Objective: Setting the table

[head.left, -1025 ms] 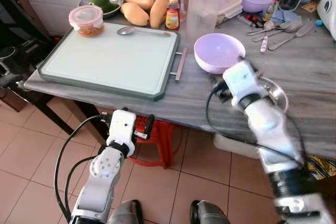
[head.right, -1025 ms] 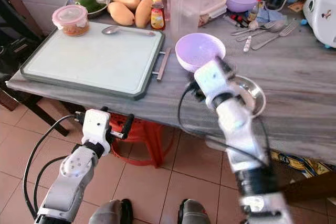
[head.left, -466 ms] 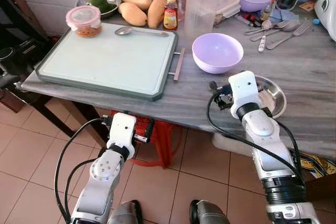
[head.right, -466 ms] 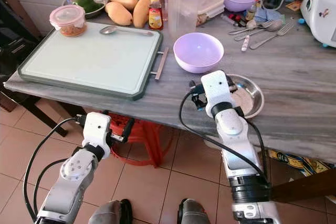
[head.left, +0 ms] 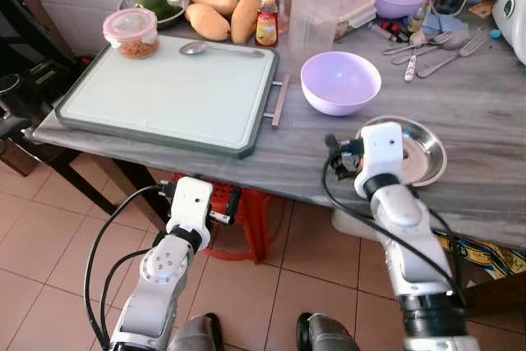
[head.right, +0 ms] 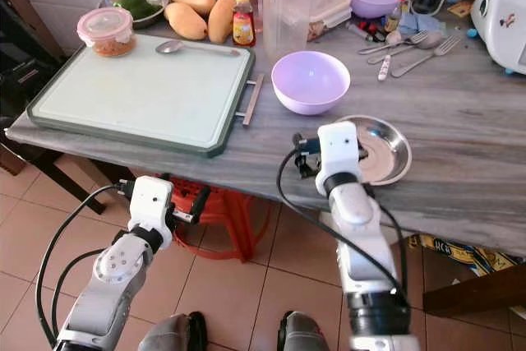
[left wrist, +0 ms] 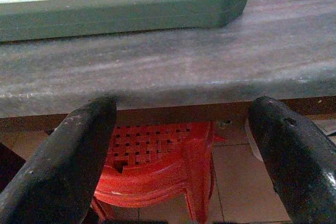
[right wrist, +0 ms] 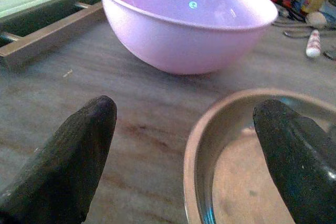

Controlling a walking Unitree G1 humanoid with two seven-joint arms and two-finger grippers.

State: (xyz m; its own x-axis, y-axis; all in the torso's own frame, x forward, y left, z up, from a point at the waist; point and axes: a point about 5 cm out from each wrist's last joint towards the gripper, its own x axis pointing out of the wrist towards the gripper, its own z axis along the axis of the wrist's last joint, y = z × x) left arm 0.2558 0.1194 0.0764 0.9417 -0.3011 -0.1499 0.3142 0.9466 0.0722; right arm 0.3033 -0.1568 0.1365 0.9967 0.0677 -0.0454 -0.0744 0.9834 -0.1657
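Seemingly early on, the right gripper [right wrist: 184, 156], jaws apart, is hovering at the steel plate's [head.left: 423, 152] near rim, the lilac bowl [head.left: 340, 81] lying at its 11 o'clock on the bench [head.left: 485, 113], while cutlery [head.left: 431, 45] is waiting unplaced.

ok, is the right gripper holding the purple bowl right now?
No. The right gripper is open, its fingers short of the purple bowl, by the steel dish.

Even, soft daylight, bright across the grey table [head.left: 485, 104]; a small glare spot sits inside the near purple bowl [right wrist: 192, 4]. Head views are sharp; black fingers [left wrist: 63, 166] blur close up
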